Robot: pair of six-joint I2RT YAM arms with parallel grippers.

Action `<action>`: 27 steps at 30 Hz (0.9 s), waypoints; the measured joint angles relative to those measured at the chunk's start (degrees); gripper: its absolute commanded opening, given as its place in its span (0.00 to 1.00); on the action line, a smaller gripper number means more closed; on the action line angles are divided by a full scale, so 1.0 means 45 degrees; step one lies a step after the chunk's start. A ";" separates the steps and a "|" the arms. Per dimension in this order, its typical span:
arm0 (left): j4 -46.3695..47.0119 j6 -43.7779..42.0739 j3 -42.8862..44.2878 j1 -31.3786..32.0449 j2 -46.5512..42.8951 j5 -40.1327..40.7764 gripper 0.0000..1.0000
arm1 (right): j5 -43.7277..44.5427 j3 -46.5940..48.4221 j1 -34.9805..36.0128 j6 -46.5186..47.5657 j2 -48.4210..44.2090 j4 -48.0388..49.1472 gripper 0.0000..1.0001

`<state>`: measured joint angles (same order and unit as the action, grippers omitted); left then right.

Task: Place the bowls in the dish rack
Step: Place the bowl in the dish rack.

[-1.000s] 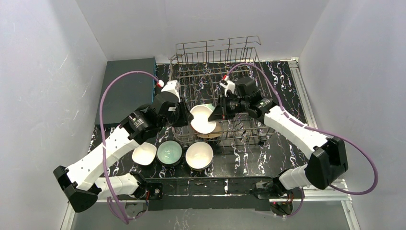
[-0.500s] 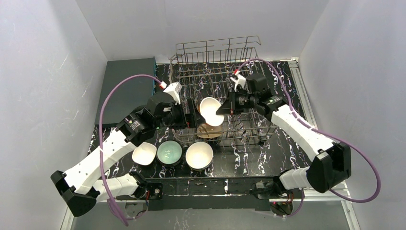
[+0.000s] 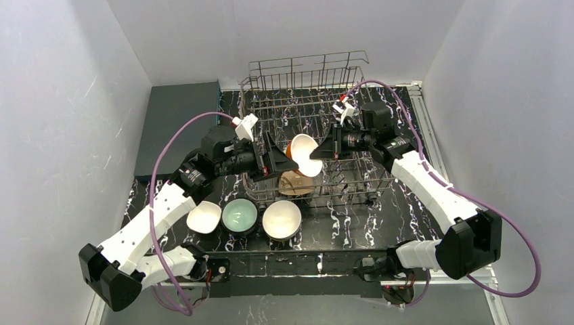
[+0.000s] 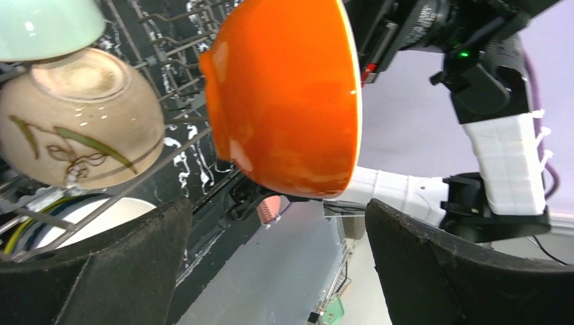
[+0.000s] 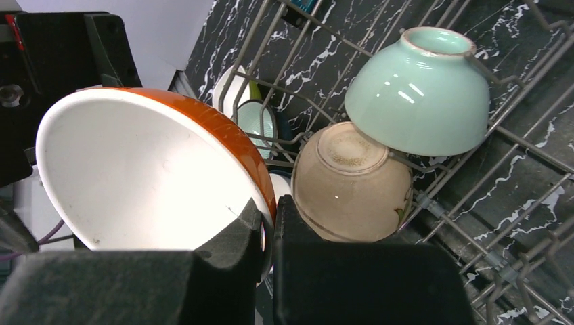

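Orange bowl [image 3: 305, 155] over rack [image 3: 308, 68], tan bowl [image 3: 294, 183] beside

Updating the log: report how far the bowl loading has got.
Done: a mint green bowl and a tan leaf-patterned bowl sit upturned in the silver wire dish rack. In hand: the right end effector pinches the rim of an orange white-lined bowl; the left end effector is open. Left: three bowls on the black marbled table.

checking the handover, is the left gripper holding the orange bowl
No, the left gripper is wide open, neither finger touching the orange bowl.
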<state>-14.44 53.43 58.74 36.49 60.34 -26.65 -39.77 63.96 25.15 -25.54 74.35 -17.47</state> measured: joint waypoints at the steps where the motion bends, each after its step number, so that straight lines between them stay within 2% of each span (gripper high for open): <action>1: 0.0146 0.0068 0.0000 -0.0005 0.0005 -0.0117 0.98 | -0.0107 -0.0010 0.0000 -0.0005 -0.0005 0.0015 0.01; 13: 0.1545 0.1083 0.0000 -0.0350 0.0860 -0.0656 0.91 | -0.0782 -0.0024 0.0000 -0.0024 -0.0005 0.0301 0.01; 27: 0.2409 0.1817 0.0034 -0.0359 0.1549 -0.1248 0.71 | -0.0850 -0.0243 0.0000 -0.0029 -0.0015 0.0301 0.01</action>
<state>-3.60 61.60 58.89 34.87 67.31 -32.27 -43.59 62.87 25.15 -25.67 74.28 -16.12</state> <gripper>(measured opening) 0.751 0.097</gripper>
